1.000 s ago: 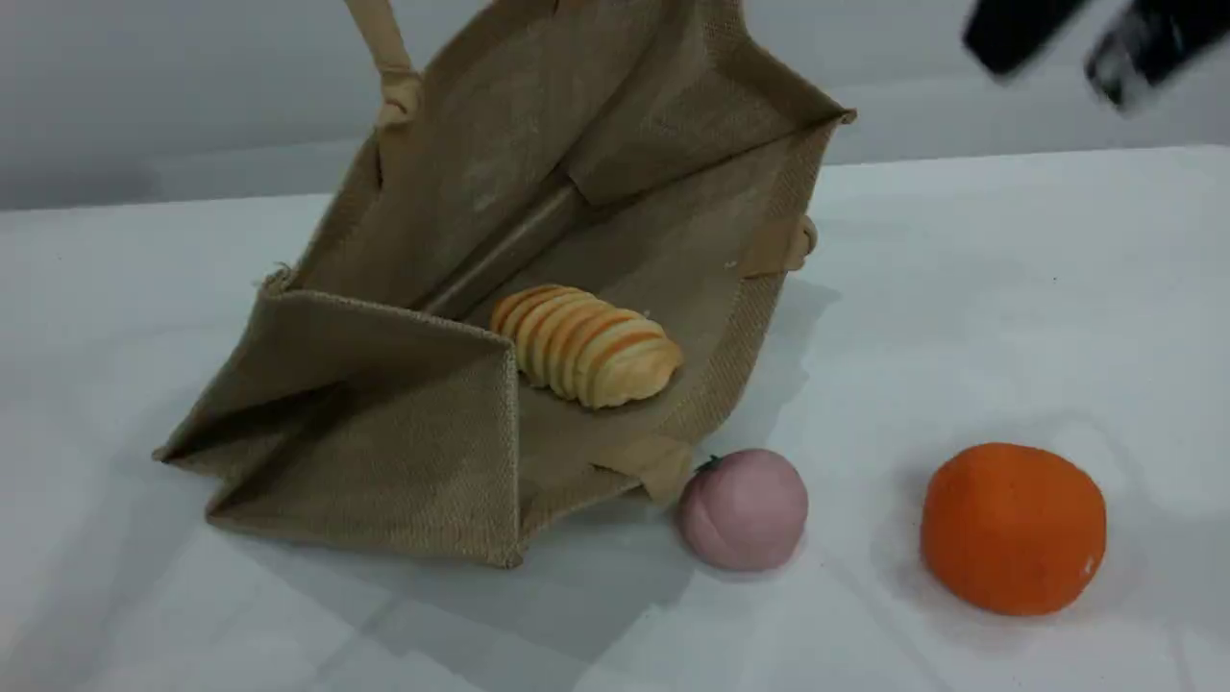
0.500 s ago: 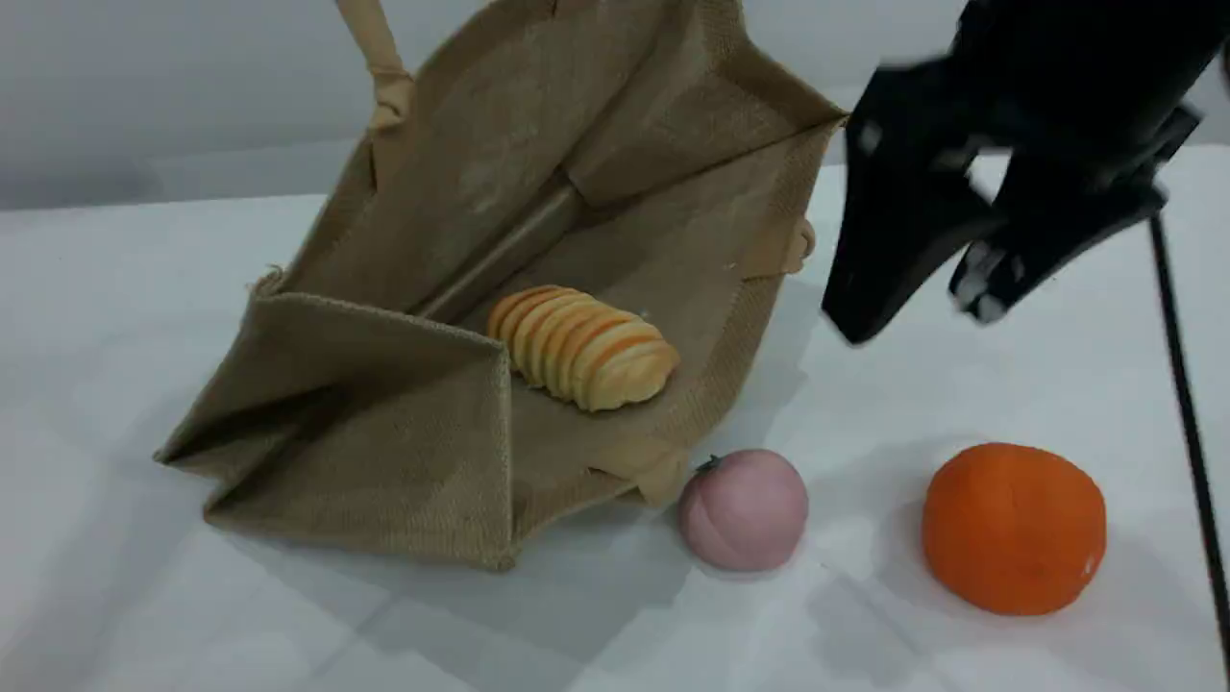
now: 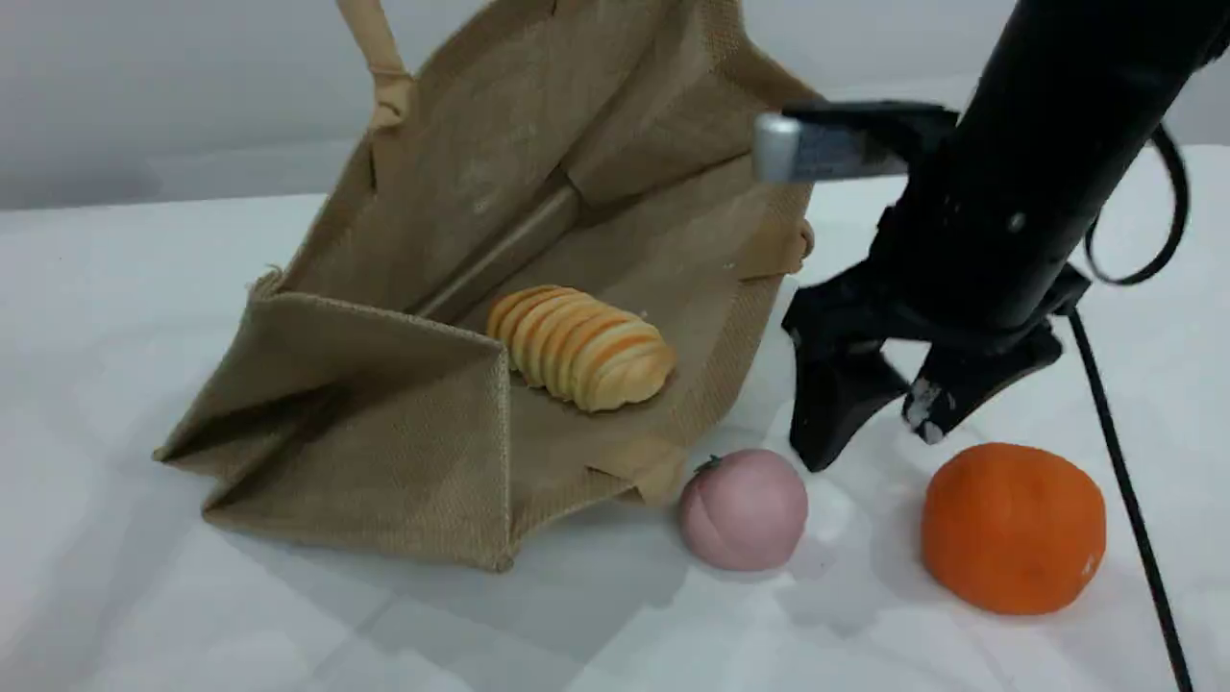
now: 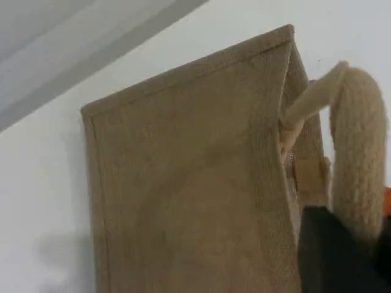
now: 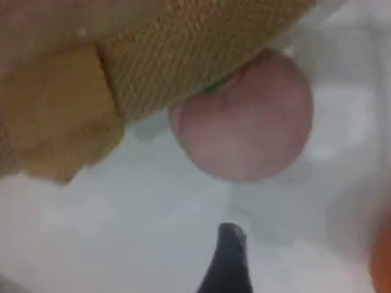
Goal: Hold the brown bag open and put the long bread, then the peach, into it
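OK, L gripper (image 4: 342,256) is clamped tight on the padded beige loop handle (image 4: 360,159) of the big tan-brown woven jute bag (image 3: 384,432). It's hauling one side up so the mouth gapes toward the scene cam. The long bread (image 3: 577,360), an oblong ridged loaf w/ golden-orange and cream stripes, lies inside on the lower wall, so step one looks done.

The peach (image 3: 745,509), a small round pale-pink ball w/ a green stem, sits on the white table (image 3: 144,596) just outside the mouth, hard against the bag's lower lip. R wrist cam shows its stem end right at the weave edge.

R gripper (image 3: 873,447) hangs over the table btw the peach and the bigger bright orange fruit (image 3: 1014,527). Its jaws are spread wide w/ nothing in them.

Risks from here:
- **Snagged lip:** the peach is so tight to the bag that the inner finger could come down on the jute or the beige handle patch instead of clearing it, then pinch fabric or drag the bag.
- **Rolling peach:** it's round, so an off-centre close prob squirts it away across the table.
- **Orange fruit:** it's near the outer finger, and a sloppy approach could nudge it or grab the wrong fruit.
- **Handle slip:** if the L gripper's hold on the handle slips, the mouth flops shut over the bread.
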